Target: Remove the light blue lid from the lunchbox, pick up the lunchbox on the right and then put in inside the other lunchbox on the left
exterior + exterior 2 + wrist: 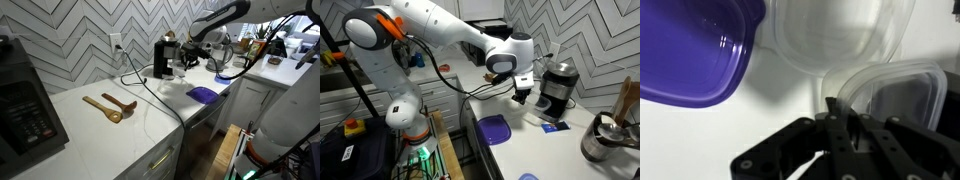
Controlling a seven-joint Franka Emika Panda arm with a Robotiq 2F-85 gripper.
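In the wrist view my gripper [831,104] is shut, its fingertips pinched on the near rim of a clear lunchbox [902,90] at the right. A second clear lunchbox [835,38] lies just beyond it at the top. In both exterior views the gripper [187,62] [524,95] hangs low over the white counter beside the black coffee machine [556,88]. A small flat blue piece, apparently a blue and black packet, lies on the counter in front of that machine. The clear lunchboxes are hard to make out in the exterior views.
A larger purple flat piece [690,50] [203,94] [497,129] lies on the counter near the lunchboxes. Two wooden spoons [110,106] rest further along the counter. A cable [150,90] runs from the wall socket. A metal kettle [608,140] stands near the tiled wall.
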